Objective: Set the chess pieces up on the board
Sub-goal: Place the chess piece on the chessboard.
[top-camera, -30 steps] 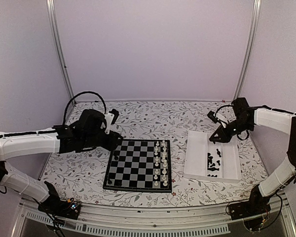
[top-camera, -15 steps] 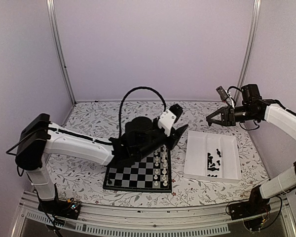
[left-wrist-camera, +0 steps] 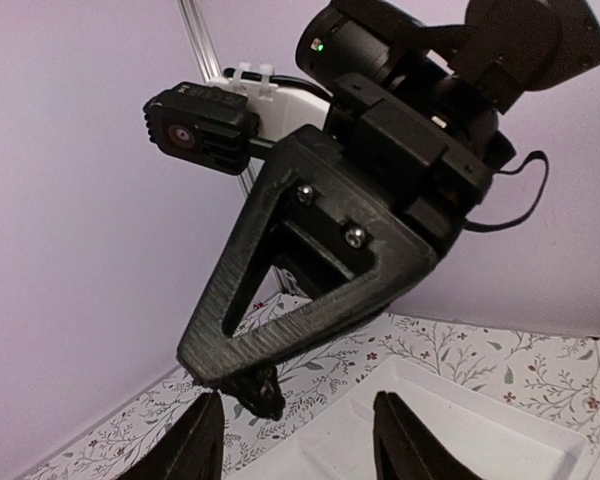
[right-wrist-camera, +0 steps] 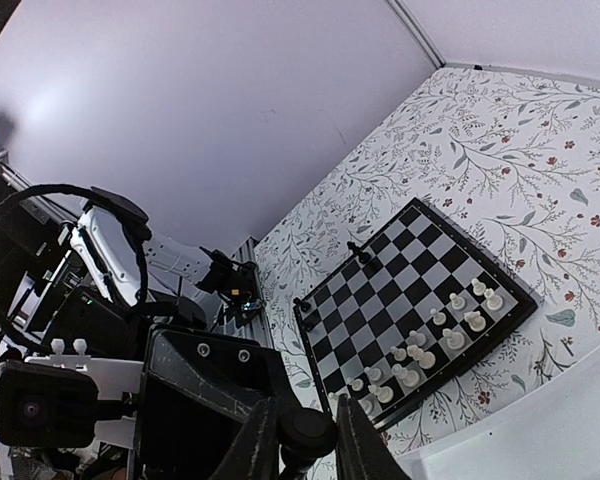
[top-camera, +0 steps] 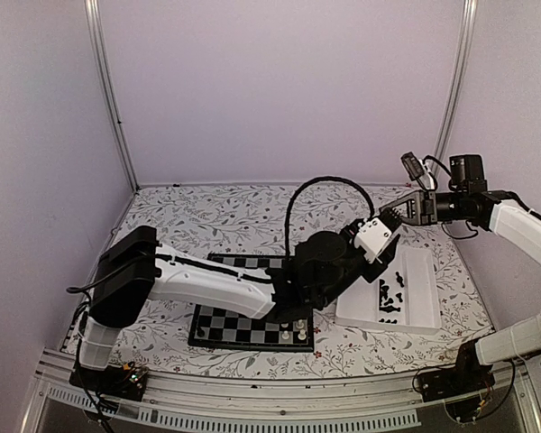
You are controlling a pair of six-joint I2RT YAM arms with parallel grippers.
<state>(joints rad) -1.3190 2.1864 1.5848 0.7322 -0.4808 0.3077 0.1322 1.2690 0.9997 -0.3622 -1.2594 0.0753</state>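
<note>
Step in hand is judged a handover above the white tray [top-camera: 424,298]. The right gripper [right-wrist-camera: 302,425] is clamped on one black piece [left-wrist-camera: 258,392]. The left gripper [left-wrist-camera: 295,445] is set partly open close beside it, empty. Other black pieces [top-camera: 389,293] lie in the tray, just beside the board [top-camera: 234,329] (white pieces [right-wrist-camera: 412,352] already set). Next, the piece must be centred between the left fingers [left-wrist-camera: 200,445] before release.

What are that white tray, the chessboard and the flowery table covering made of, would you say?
White tray: likely moulded plastic, matte, going by its smooth rounded walls and dividers. Chessboard: probably plastic or coated board; its flat squares show a slight sheen. Table covering: a printed sheet, paper or vinyl, lying flat; which of the two is unclear.
</note>
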